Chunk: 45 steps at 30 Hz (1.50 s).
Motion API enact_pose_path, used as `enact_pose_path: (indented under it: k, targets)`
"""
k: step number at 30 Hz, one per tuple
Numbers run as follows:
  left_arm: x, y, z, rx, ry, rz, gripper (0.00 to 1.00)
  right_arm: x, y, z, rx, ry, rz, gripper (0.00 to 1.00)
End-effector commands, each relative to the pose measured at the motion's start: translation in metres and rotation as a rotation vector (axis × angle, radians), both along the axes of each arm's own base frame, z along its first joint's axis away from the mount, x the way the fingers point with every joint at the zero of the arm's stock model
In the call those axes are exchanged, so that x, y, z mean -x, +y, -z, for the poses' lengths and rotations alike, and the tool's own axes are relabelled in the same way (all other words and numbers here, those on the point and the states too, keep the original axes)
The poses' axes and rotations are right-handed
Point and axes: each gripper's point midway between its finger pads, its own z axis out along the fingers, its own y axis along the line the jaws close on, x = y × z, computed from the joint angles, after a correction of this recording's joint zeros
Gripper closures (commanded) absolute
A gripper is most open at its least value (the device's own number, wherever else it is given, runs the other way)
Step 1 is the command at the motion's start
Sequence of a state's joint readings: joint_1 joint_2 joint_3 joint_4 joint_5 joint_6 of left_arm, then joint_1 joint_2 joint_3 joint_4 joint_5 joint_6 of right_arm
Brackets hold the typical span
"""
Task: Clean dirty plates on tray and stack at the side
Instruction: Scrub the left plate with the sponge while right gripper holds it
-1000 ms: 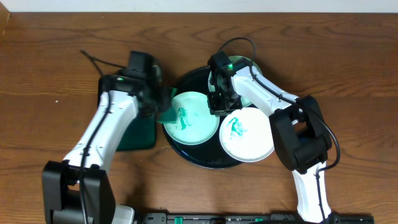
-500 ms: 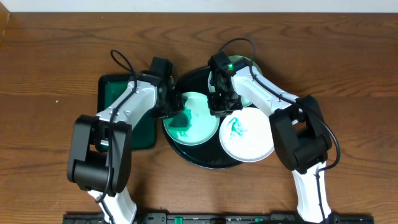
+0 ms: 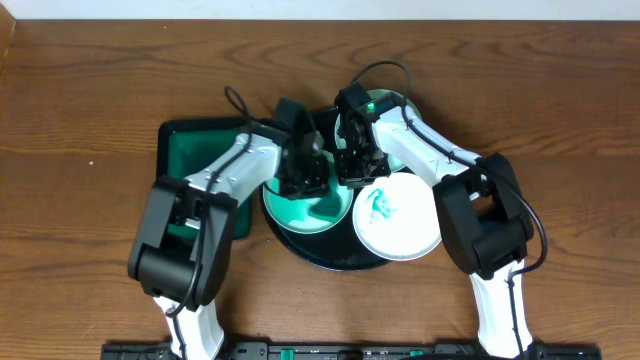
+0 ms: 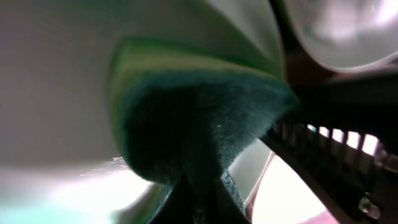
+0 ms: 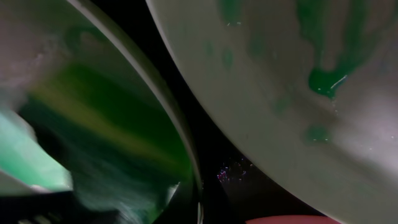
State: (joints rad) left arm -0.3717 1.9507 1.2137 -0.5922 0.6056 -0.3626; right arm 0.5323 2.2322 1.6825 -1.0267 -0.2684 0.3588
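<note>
In the overhead view, the tray [image 3: 325, 250] is being shown at the middle of the table [image 3: 80, 90], with three plates in it. The left plate [image 3: 320, 212] is lying in the tray's left half, washed over with green and partly covered by the left gripper [image 3: 305, 180]. The right plate [image 3: 410, 225] is lying just beside it in the right half, with a teal smear [image 3: 380, 207] near its centre. The rear plate [image 3: 400, 100] is being hidden for the most part by the right arm. The right gripper [image 3: 355, 172] is being held low between the left and right plates, its jaws closed together; whether a rim is being pinched cannot be told. A green tray [image 3: 190, 150] is lying just left of the tray, partly under the left arm. In the left wrist view, a sponge [image 4: 186, 124] is being clenched by the left gripper and pressed flat on the pale face of the left plate [image 4: 56, 81]. In the right wrist view, the rear plate [image 5: 267, 112] is being shown with its smear [image 5: 326, 81] wet and running, black tray floor [image 5: 214, 149] is showing between the plates, and the left plate [image 5: 106, 118] is being seen streaked with green; the gripper's own fingers cannot be made out here.
</note>
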Motion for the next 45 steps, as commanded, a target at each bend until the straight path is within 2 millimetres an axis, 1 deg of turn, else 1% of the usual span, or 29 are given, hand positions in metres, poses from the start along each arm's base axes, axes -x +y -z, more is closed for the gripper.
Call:
enact_pose_path:
  k: [1, 4, 6, 7, 8, 11, 14, 17, 19, 21, 23, 25, 26, 27, 30, 33, 35, 38, 40, 42, 45]
  targets:
    - [0.010, -0.006, 0.005, 0.048, 0.057, 0.011, 0.93, 0.013, 0.001, 0.019, 0.012, 0.063, -0.024, 0.99]
    - [0.001, 0.012, 0.012, -0.017, 0.041, -0.032, 0.93, 0.014, 0.000, 0.019, 0.014, 0.066, -0.024, 0.99]
    - [-0.005, 0.034, 0.019, -0.098, 0.037, -0.076, 0.93, 0.015, 0.000, 0.019, 0.016, 0.069, -0.024, 0.99]
    - [-0.009, 0.056, 0.025, -0.189, 0.035, -0.116, 0.93, 0.015, 0.000, 0.019, 0.016, 0.069, -0.024, 0.99]
    - [-0.010, 0.067, 0.028, -0.236, 0.032, -0.129, 0.93, 0.015, 0.000, 0.019, 0.016, 0.069, -0.024, 0.99]
    - [-0.011, 0.118, 0.037, -0.456, 0.023, -0.180, 0.93, 0.015, 0.000, 0.019, 0.016, 0.069, -0.024, 0.99]
    - [-0.009, 0.158, 0.038, -0.629, 0.029, -0.236, 0.93, 0.015, 0.000, 0.019, 0.016, 0.068, -0.024, 0.99]
    - [-0.007, 0.178, 0.036, -0.726, 0.035, -0.292, 0.93, 0.015, 0.000, 0.019, 0.015, 0.067, -0.024, 0.99]
    - [-0.006, 0.187, 0.034, -0.782, 0.034, -0.335, 0.93, 0.014, 0.000, 0.019, 0.014, 0.066, -0.024, 0.99]
    - [-0.005, 0.192, 0.033, -0.814, 0.035, -0.378, 0.93, 0.014, 0.000, 0.019, 0.015, 0.066, -0.024, 0.99]
    - [-0.006, 0.189, 0.033, -0.805, 0.037, -0.391, 0.93, 0.014, 0.000, 0.019, 0.015, 0.066, -0.024, 0.99]
    - [-0.006, 0.173, 0.036, -0.735, 0.039, -0.344, 0.93, 0.014, 0.000, 0.019, 0.014, 0.066, -0.024, 0.99]
    - [-0.008, 0.154, 0.038, -0.640, 0.037, -0.281, 0.93, 0.014, 0.000, 0.019, 0.014, 0.065, -0.025, 0.99]
    - [-0.008, 0.146, 0.038, -0.605, 0.034, -0.256, 0.93, 0.014, 0.000, 0.019, 0.014, 0.065, -0.025, 0.99]
    - [-0.010, 0.100, 0.036, -0.402, 0.000, -0.113, 0.93, 0.014, 0.000, 0.019, 0.014, 0.065, -0.028, 0.99]
    - [-0.009, 0.060, 0.030, -0.259, -0.026, -0.031, 0.93, 0.014, 0.000, 0.019, 0.014, 0.064, -0.029, 0.99]
    - [-0.006, 0.040, 0.026, -0.203, -0.040, 0.005, 0.93, 0.014, 0.000, 0.019, 0.013, 0.064, -0.032, 0.99]
    - [0.000, 0.015, 0.023, -0.155, -0.057, 0.059, 0.93, 0.015, 0.000, 0.019, 0.015, 0.067, -0.033, 0.99]
    - [0.005, 0.004, 0.022, -0.138, -0.061, 0.087, 0.93, 0.016, -0.001, 0.019, 0.015, 0.069, -0.038, 0.99]
    - [0.011, -0.006, 0.021, -0.127, -0.061, 0.112, 0.93, 0.016, -0.001, 0.019, 0.015, 0.068, -0.042, 0.99]
    - [0.017, -0.013, 0.021, -0.124, -0.059, 0.137, 0.93, 0.016, -0.001, 0.019, 0.014, 0.068, -0.042, 0.99]
